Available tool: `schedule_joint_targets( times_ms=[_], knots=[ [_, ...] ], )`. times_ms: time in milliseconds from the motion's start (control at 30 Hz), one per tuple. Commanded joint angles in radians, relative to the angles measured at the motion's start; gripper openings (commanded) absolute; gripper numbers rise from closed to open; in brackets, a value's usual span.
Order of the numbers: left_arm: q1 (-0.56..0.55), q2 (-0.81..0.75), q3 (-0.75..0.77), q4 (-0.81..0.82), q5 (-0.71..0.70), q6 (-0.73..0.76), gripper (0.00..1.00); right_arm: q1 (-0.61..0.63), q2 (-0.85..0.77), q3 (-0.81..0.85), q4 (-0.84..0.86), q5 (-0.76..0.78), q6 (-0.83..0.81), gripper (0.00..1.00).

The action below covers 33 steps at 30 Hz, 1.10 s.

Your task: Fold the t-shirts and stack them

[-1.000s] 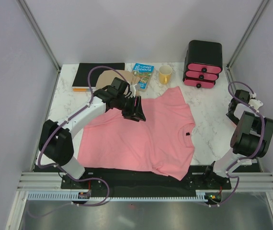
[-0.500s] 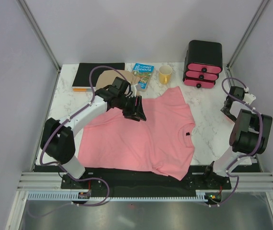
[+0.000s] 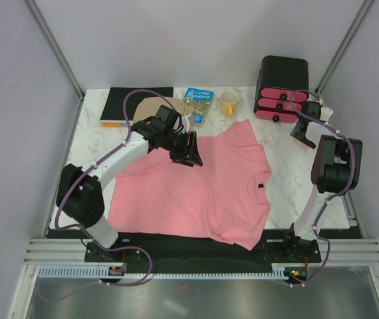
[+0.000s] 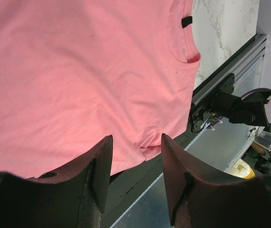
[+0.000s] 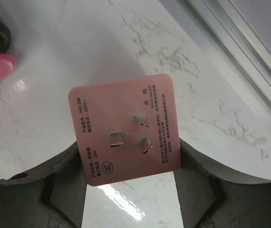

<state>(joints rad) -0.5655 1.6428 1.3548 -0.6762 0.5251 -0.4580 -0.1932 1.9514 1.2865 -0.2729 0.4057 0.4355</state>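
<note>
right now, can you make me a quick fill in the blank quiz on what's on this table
1. The t-shirt spread out on the table is ____ in colour.
2. The mug beyond it is ____.
3. The left gripper hangs over the t-shirt with its jaws ____.
4. The right gripper is shut on a pink plug with ____ metal prongs.

Missing words: pink; yellow; open; three.
</note>
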Motion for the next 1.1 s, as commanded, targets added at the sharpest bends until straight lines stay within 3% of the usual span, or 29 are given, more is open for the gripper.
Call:
schedule_joint_targets(
  times_ms=[0,167,233,300,367,467,567,600,800,900,1067],
  knots=[
    [-0.005,-0.021,0.027,-0.01,-0.022,0.032,0.52,0.0,0.113,0.117,-0.049,-0.079,-0.009,0.02],
    [-0.005,-0.032,0.021,-0.011,-0.05,0.022,0.52,0.012,0.216,0.275,-0.097,-0.077,-0.032,0.03],
    [-0.004,-0.037,0.017,-0.011,-0.063,0.019,0.52,0.017,0.234,0.319,-0.13,-0.077,-0.038,0.09],
    [-0.002,-0.04,0.017,-0.011,-0.086,0.013,0.52,0.024,0.225,0.321,-0.137,-0.08,-0.037,0.25],
    [-0.001,-0.043,0.021,-0.011,-0.099,0.004,0.52,0.029,0.201,0.301,-0.134,-0.082,-0.029,0.27],
    [0.004,-0.043,0.035,-0.011,-0.117,-0.004,0.55,0.04,0.169,0.271,-0.132,-0.09,-0.024,0.45],
    [0.012,-0.044,0.052,-0.011,-0.131,-0.008,0.56,0.049,0.133,0.237,-0.132,-0.085,-0.015,0.46],
    [0.015,-0.047,0.055,-0.011,-0.132,-0.01,0.56,0.049,0.127,0.231,-0.131,-0.087,-0.012,0.53],
    [0.019,-0.086,0.04,-0.013,-0.137,-0.007,0.57,0.051,0.115,0.264,-0.183,-0.055,-0.029,0.59],
    [0.024,-0.106,0.017,-0.013,-0.145,-0.008,0.57,0.051,0.103,0.277,-0.187,-0.054,-0.044,0.78],
    [0.029,-0.144,-0.02,-0.016,-0.157,-0.01,0.57,0.049,0.104,0.284,-0.184,-0.048,-0.05,0.8]
  ],
)
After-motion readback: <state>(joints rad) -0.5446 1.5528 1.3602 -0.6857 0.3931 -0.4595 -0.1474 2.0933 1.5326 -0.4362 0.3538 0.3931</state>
